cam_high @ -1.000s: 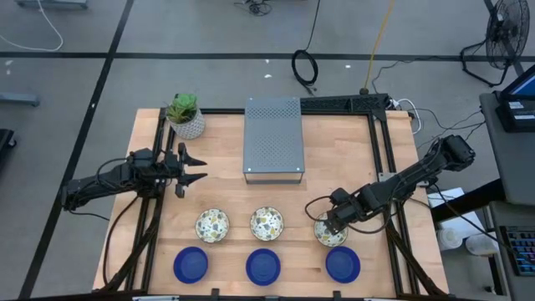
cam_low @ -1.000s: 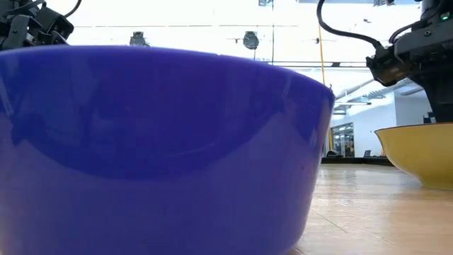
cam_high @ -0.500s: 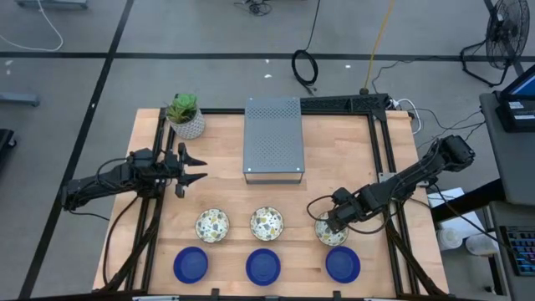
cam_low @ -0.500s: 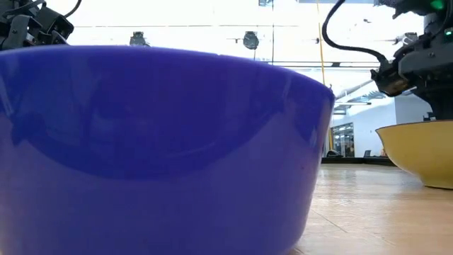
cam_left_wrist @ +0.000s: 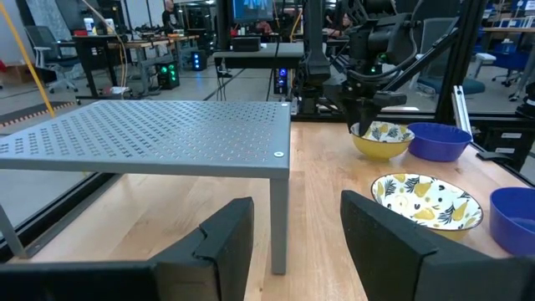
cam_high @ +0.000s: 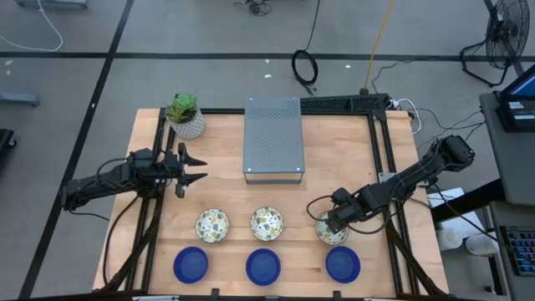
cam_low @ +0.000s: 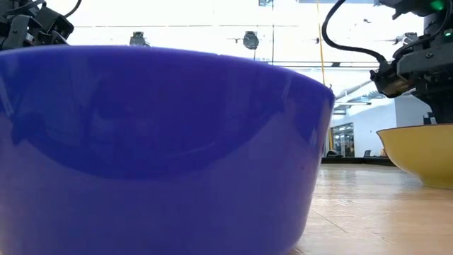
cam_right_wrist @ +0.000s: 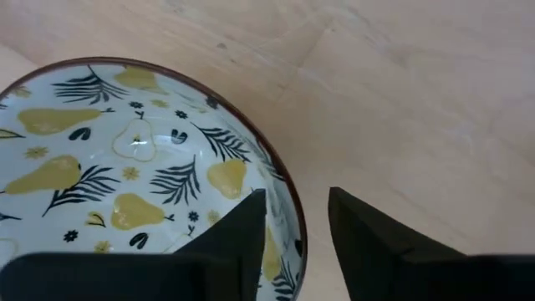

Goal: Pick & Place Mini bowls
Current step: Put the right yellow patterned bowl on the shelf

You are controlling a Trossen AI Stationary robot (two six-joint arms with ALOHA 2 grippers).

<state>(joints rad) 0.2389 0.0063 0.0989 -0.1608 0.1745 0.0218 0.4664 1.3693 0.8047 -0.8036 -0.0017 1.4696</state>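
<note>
Three pear-patterned mini bowls (cam_high: 212,225) (cam_high: 267,223) (cam_high: 331,232) stand in a row on the wooden table. Three blue mini bowls (cam_high: 191,265) (cam_high: 262,267) (cam_high: 343,264) stand in a row nearer the front edge. My right gripper (cam_right_wrist: 298,217) points down over the right patterned bowl (cam_right_wrist: 125,176). It is open, with one finger inside the bowl's right rim (cam_right_wrist: 299,238) and one outside; a gap shows on both sides. My left gripper (cam_high: 199,168) waits open and level at the table's left. In the low view the middle blue bowl (cam_low: 156,142) fills the picture.
A grey perforated metal stand (cam_high: 272,138) sits at the table's far middle. A white pot with a green plant (cam_high: 185,117) is at the far left corner. Black frame rails (cam_high: 386,167) run along the table's sides. Bare wood lies between the stand and the bowls.
My right gripper has sunk a little toward the right patterned bowl, still pointing down. The bowls have stayed where they were.
</note>
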